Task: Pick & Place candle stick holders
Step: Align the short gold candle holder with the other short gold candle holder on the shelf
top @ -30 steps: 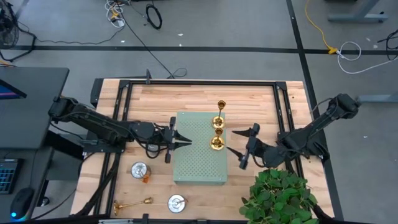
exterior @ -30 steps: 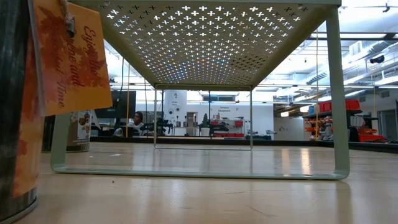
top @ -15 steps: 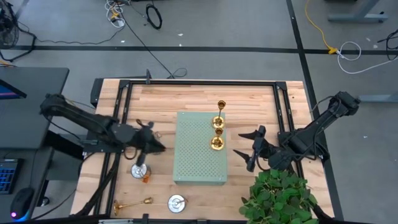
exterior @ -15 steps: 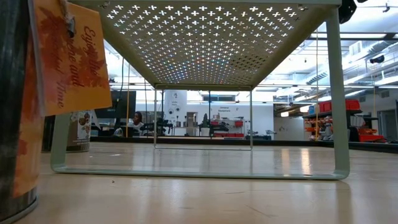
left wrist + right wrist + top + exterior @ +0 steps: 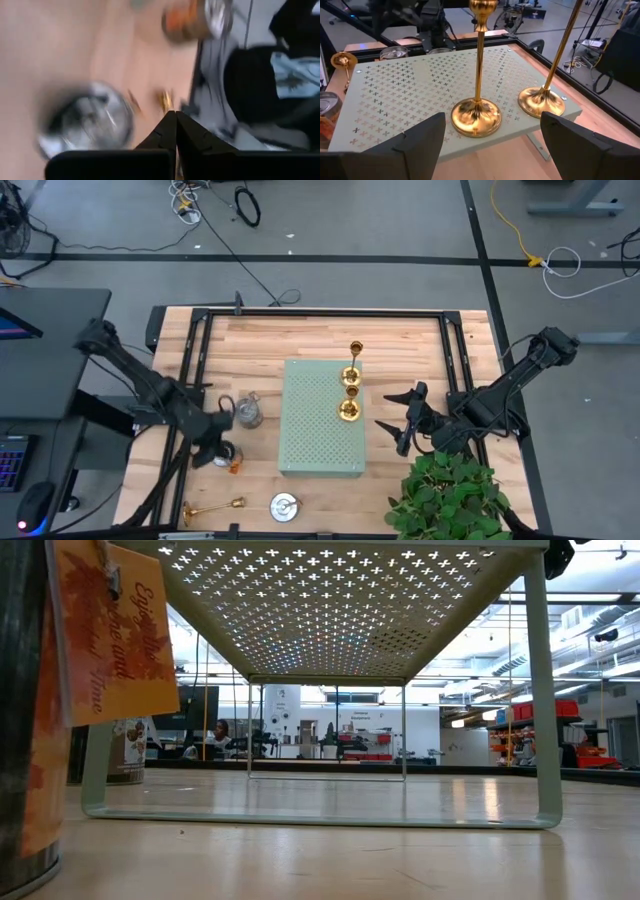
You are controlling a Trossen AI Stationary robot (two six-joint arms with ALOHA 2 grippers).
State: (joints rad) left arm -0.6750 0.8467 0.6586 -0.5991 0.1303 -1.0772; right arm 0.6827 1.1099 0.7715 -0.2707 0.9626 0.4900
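Swinging away from the pale green board [image 5: 321, 418] toward the table's front-left, the left gripper [image 5: 212, 442] now hangs jaws together over a squat silver holder [image 5: 228, 452], another [image 5: 248, 411] just beside the board's left edge, so its next pick likely needs them reopened, while the right gripper [image 5: 398, 420] waits splayed right of the board carrying two gold holders [image 5: 349, 394].

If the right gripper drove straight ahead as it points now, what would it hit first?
Probably the nearer gold candle holder on the green perforated board; it stands almost centred ahead of the open right gripper, though height is uncertain.
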